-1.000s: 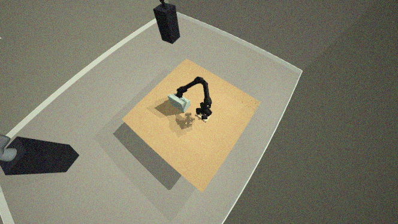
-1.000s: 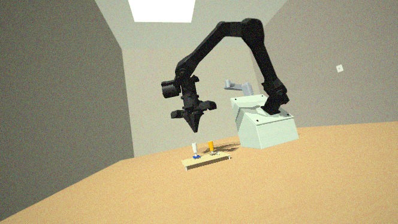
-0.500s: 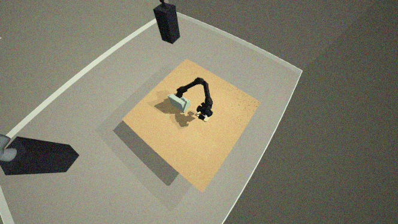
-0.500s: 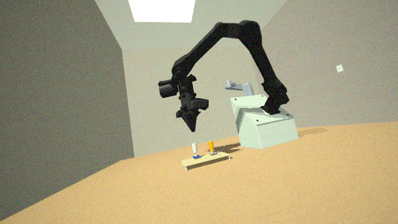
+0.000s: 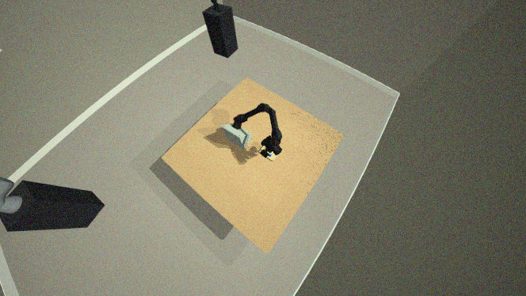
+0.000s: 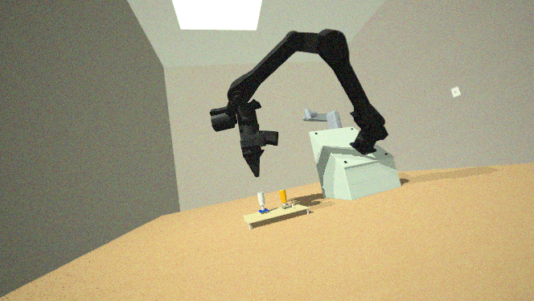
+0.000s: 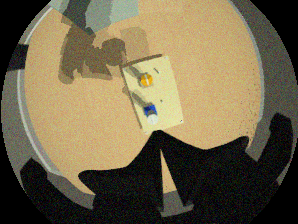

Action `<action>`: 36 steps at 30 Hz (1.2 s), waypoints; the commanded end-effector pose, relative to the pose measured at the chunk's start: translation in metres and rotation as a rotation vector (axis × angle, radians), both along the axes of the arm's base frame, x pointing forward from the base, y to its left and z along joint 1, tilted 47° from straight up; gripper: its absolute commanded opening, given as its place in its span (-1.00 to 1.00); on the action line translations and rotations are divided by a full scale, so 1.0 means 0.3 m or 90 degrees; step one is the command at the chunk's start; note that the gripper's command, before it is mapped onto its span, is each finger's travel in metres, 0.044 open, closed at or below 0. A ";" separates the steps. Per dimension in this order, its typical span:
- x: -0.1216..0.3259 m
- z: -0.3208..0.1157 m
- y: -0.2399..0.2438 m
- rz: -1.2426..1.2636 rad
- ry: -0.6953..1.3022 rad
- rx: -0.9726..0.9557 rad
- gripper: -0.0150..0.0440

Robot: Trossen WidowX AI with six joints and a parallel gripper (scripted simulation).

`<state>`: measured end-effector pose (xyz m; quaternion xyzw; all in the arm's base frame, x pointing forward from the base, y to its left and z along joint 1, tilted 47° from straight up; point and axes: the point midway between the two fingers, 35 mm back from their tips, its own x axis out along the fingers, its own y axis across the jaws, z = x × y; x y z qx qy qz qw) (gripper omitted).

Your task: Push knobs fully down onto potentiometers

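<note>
The pale yellow circuit board [image 6: 254,217] [image 7: 170,95] stands on short legs on the table. A white knob [image 6: 261,199] [image 7: 152,119] stands upright over the blue potentiometer [image 6: 264,211] [image 7: 149,108], with a bit of shaft showing between them. An orange knob [image 6: 283,196] [image 7: 146,80] stands upright over a grey potentiometer [image 6: 286,206]. My gripper [image 6: 257,175] [image 7: 157,133] is shut and empty, its tips pointing down, a short way above the white knob and touching nothing. In the top view the arm hides most of the board.
The pale green arm base [image 5: 236,134] [image 6: 371,177] stands on the wooden table [image 5: 253,190] [image 6: 362,249], beyond the orange-knob end of the board. Dark blocks [image 5: 223,33] [image 5: 51,206] lie outside the table top in the top view.
</note>
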<state>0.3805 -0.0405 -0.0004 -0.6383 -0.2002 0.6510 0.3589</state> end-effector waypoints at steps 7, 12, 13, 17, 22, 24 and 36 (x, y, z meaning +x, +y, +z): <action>0.005 -0.044 0.045 -0.005 0.007 -0.001 -0.49; 0.006 -0.053 0.054 -0.005 0.007 -0.001 -0.49; 0.006 -0.056 0.058 -0.005 0.007 -0.001 -0.49; 0.008 -0.072 0.074 -0.005 0.007 -0.001 -0.49; 0.009 -0.090 0.094 -0.005 0.007 0.000 -0.49; 0.010 -0.092 0.097 -0.005 0.007 0.000 -0.49; 0.009 -0.091 0.096 -0.005 0.007 0.000 -0.49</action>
